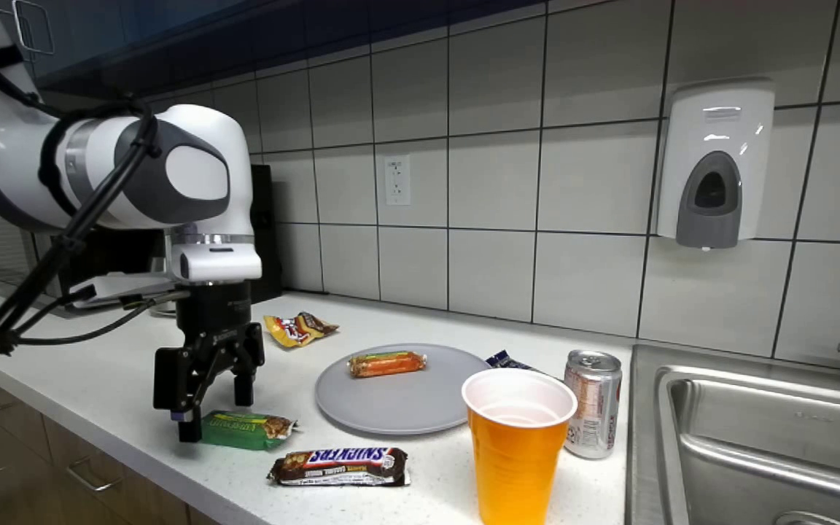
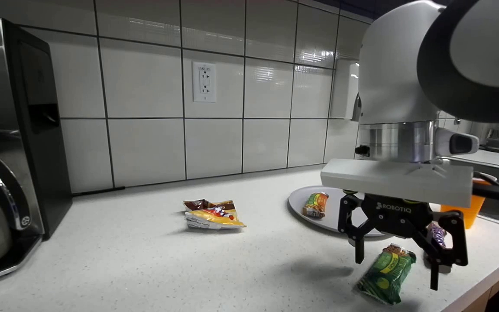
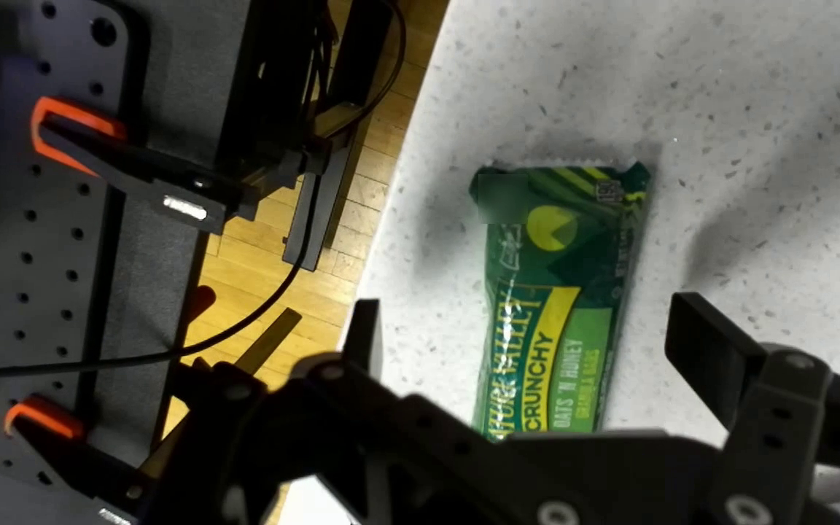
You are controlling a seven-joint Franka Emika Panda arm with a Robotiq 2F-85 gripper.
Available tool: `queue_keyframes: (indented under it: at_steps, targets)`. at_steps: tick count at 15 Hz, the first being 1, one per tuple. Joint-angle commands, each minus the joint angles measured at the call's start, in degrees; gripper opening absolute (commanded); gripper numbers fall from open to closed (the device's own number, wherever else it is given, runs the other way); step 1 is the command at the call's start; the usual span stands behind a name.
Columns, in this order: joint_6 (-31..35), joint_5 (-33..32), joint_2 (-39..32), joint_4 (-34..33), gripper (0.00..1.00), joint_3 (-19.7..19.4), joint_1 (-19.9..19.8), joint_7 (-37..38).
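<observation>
My gripper [image 1: 216, 412] is open and empty, pointing down over a green granola bar [image 1: 245, 430] lying flat on the counter. In an exterior view the gripper's fingers [image 2: 396, 268] stand wide apart, seemingly a little above the counter, near the green bar [image 2: 388, 275]. In the wrist view the gripper [image 3: 529, 335] has one finger on each side of the green bar [image 3: 558, 306], with gaps between. The gripper body hides the bar's near end there. A Snickers bar [image 1: 341, 467] lies close by, partly hidden behind a finger in an exterior view [image 2: 438, 236].
A grey plate [image 1: 405, 408] holds an orange-wrapped bar [image 1: 387, 363]. A yellow-brown wrapper [image 2: 215, 215] lies farther back. An orange cup [image 1: 518, 459], silver can [image 1: 593, 405] and dark blue wrapper [image 1: 505, 360] stand or lie near the sink [image 1: 646, 437]. A coffee maker [image 2: 37, 130] stands beside the wall.
</observation>
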State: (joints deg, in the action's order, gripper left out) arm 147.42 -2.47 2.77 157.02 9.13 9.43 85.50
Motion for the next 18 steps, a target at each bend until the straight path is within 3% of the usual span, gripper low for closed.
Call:
queue_keyframes:
  at_steps: [1, 2, 9, 10, 18]
  targets:
    - [1.63, -1.19, -0.21, 0.44, 0.87, 0.49, -0.59, 2.14]
    - [1.87, -1.17, -0.24, 0.51, 0.74, 0.50, -0.55, 2.28]
    - [2.17, -1.14, -0.01, 0.67, 0.20, 0.53, -0.39, 2.93]
    - [1.89, -0.99, 0.27, 0.61, 0.16, 0.58, -0.32, 3.02]
    - [-1.75, -0.60, 4.45, -0.30, 0.16, 2.11, 0.67, 3.26]
